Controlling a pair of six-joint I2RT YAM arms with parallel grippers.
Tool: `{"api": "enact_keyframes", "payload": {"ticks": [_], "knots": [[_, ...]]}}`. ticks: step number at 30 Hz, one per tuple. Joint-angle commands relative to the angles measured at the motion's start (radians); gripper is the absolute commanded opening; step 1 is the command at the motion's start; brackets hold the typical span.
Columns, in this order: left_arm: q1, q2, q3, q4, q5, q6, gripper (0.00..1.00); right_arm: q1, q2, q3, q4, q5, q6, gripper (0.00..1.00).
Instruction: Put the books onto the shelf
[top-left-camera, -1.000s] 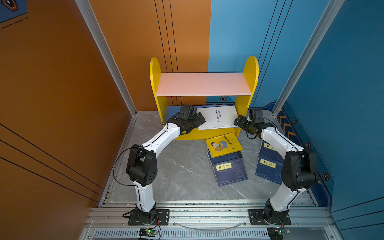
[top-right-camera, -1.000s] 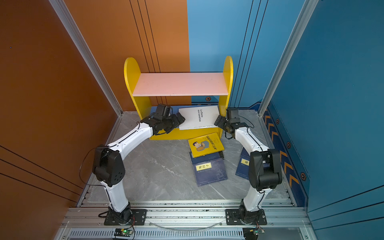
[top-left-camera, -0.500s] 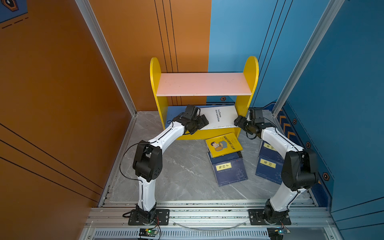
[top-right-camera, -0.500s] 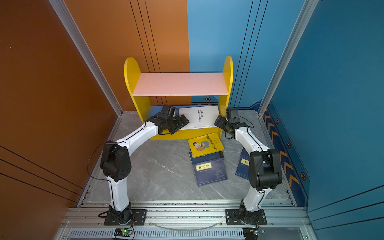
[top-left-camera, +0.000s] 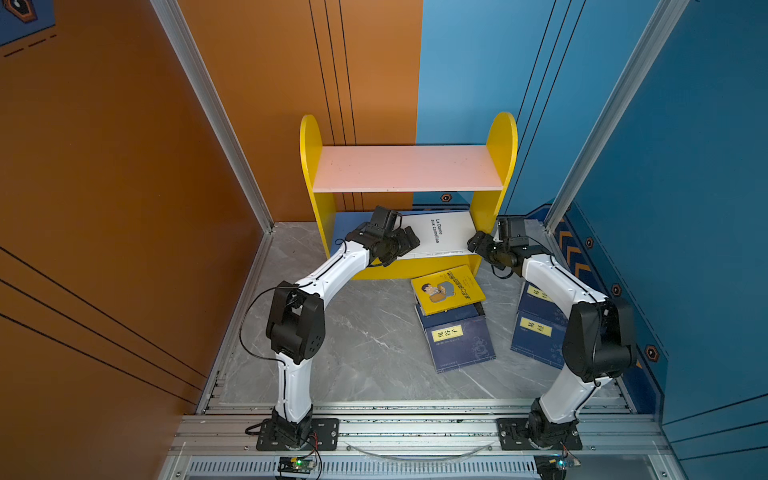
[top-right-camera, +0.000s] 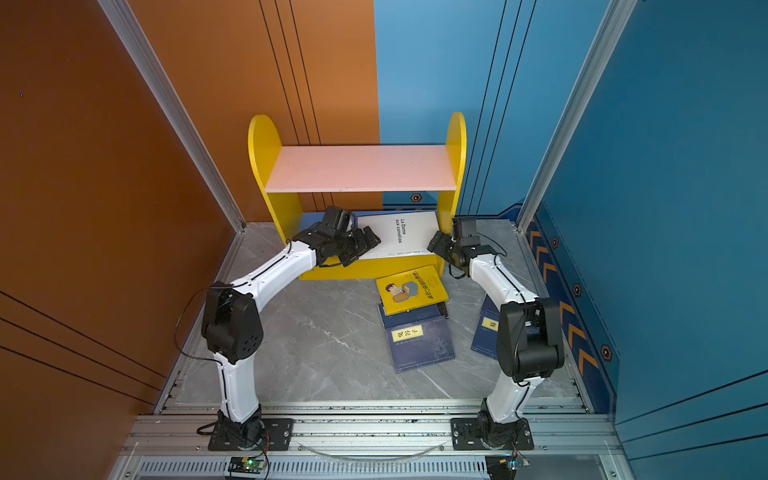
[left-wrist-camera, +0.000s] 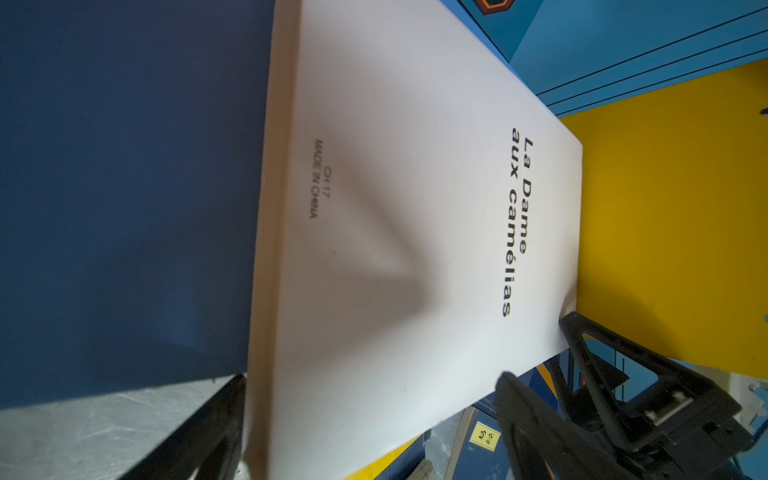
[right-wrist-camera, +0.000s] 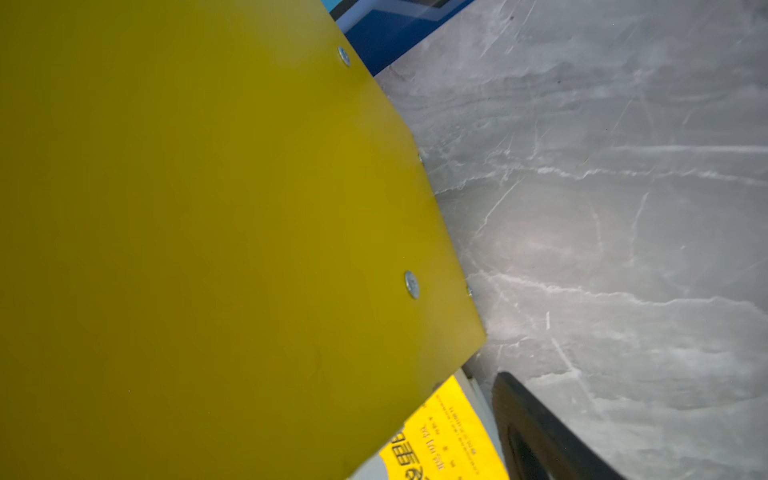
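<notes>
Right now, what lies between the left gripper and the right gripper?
The large white paperback with a black title, lying on the shelf's blue lower board, fills that stretch; both top views show it.

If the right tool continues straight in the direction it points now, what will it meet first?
Most likely the yellow side panel of the shelf: it fills the wrist view just ahead of the right tool. One finger sits at a corner of the white book, so contact there is possible.

Both arms reach forward with elbows bent, left hand (top-left-camera: 410, 240) and right hand (top-left-camera: 476, 245) facing inward, jaws spread wide.
</notes>
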Motion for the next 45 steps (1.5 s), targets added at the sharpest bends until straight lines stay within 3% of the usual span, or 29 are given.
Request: {"api": "enact_keyframes", "payload": {"ticks": [1,9,20,25,34,40,45], "knots": [[-0.002,0.002,0.034,0.035,0.000,0.012,0.93,-0.001,-0.041,-0.042,0.047,-0.094,0.138,0.89],[-0.005,-0.021,0.000,0.035,0.047,0.015,0.89,0.008,-0.099,-0.269,0.423,-0.203,0.465,0.85],[-0.009,-0.101,-0.124,0.167,0.211,-0.048,0.87,0.111,-0.078,-0.375,0.752,-0.135,0.630,0.77],[-0.006,-0.135,-0.145,0.192,0.282,-0.050,0.83,0.169,-0.065,-0.387,0.808,-0.086,0.660,0.73],[0.012,-0.207,-0.198,0.184,0.388,-0.008,0.83,0.258,-0.063,-0.399,0.836,0.003,0.684,0.65],[0.029,-0.259,-0.250,0.150,0.414,0.025,0.84,0.316,-0.058,-0.433,0.910,0.077,0.713,0.51],[0.055,-0.305,-0.314,0.165,0.448,0.025,0.85,0.335,-0.029,-0.432,0.986,0.084,0.777,0.50]]}}
